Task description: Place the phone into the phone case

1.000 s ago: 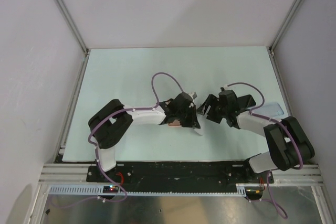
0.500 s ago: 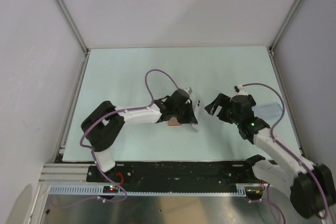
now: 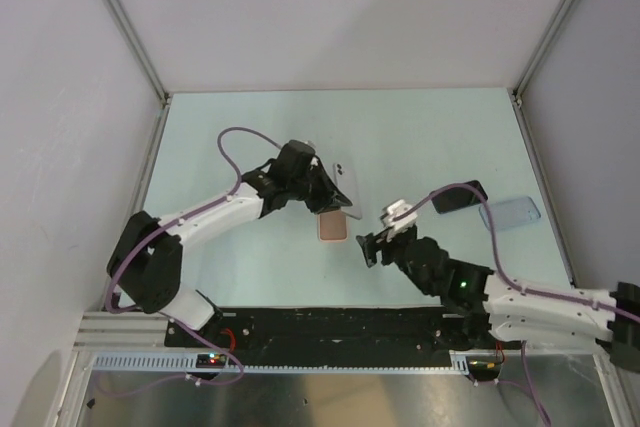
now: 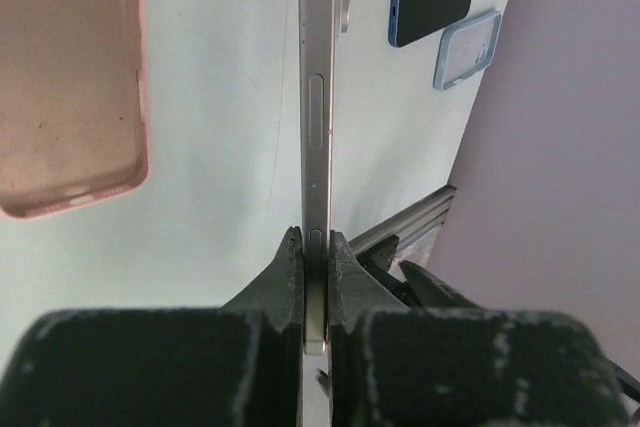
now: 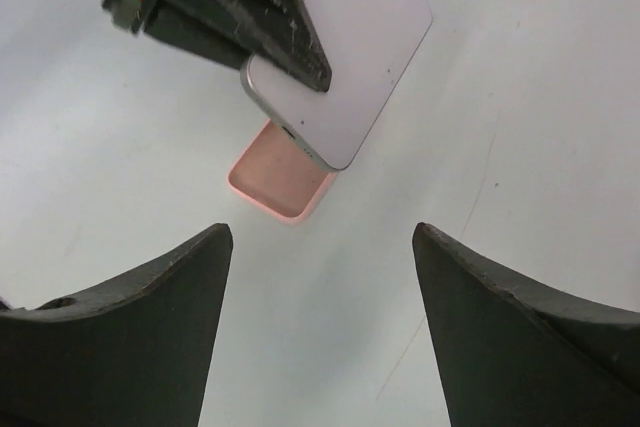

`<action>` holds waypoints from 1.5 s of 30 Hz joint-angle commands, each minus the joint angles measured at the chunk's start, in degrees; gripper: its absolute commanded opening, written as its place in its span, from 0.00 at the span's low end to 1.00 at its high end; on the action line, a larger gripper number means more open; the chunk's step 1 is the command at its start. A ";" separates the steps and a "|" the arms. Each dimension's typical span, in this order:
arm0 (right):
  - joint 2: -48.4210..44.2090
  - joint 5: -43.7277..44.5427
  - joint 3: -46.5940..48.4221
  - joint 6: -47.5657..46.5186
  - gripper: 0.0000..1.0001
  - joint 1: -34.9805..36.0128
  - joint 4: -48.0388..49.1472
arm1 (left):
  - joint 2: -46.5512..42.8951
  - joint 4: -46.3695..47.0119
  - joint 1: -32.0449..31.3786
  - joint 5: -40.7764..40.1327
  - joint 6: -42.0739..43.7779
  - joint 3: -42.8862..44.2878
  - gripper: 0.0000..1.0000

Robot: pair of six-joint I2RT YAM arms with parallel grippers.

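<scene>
Now | left fingers (image 4: 287, 272) pinch the phone (image 4: 316, 127) by one end, on edge just above the pink case (image 4: 70, 97), mid desk (image 3: 230, 117) | long axes roughly parallel | right fingers (image 5: 140, 292) spread, empty, nearer the front edge.

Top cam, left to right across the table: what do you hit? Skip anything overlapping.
pink case → right gripper → dark phone → blue case. The held phone sits over the pink case, so left out.

Space over the pink case (image 3: 333, 229) is tight: the left gripper (image 3: 322, 190) holds a phone (image 3: 345, 184) above it, and the right gripper (image 3: 381, 233) sits just right. The dark phone (image 3: 459, 196) and blue case (image 3: 509, 213) crowd the right; the mat (image 3: 220, 127) on the left is open.
</scene>
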 commanded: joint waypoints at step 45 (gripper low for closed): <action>44.97 19.27 2.57 -63.84 0.00 11.20 73.11 | -12.07 -5.70 2.07 2.82 -4.80 -0.24 0.01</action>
